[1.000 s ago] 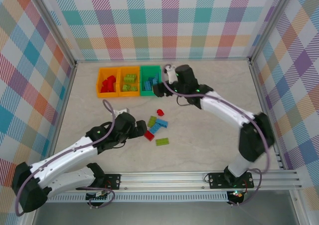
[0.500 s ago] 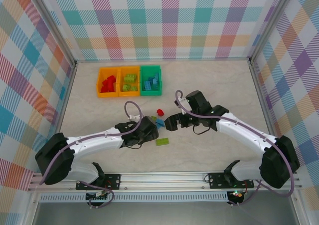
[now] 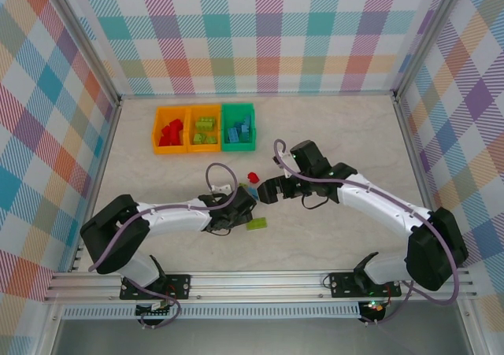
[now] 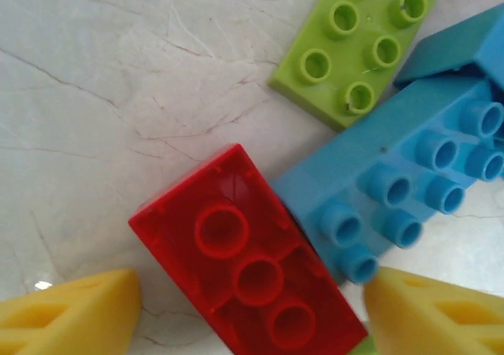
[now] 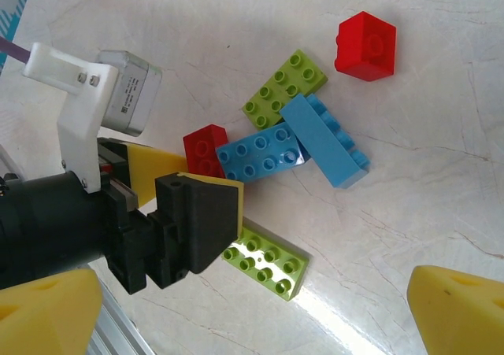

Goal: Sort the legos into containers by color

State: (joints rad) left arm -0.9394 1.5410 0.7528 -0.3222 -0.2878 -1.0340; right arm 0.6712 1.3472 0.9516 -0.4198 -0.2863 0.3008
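My left tool [image 4: 252, 312] has moved down and to the right and now stands released around the red lego [image 4: 236, 249]. The right tool [image 3: 268, 191] has returned, also released. I judge grasping comes next.

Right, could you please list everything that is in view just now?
Orange rectangular plastic bins: two, orange, far side, adjoining.
Green rectangular plastic bin: one, green, right of them.
Binned studded plastic bricks: several; red, lime, light blue, one colour per bin.
Loose red bricks: two, red, mid-table.
Loose lime bricks: two, lime, mid-table.
Loose light blue bricks: two, blue, mid-table, touching.
Left tool: one, open, astride a red brick.
Right tool: one, open, near the loose bricks.
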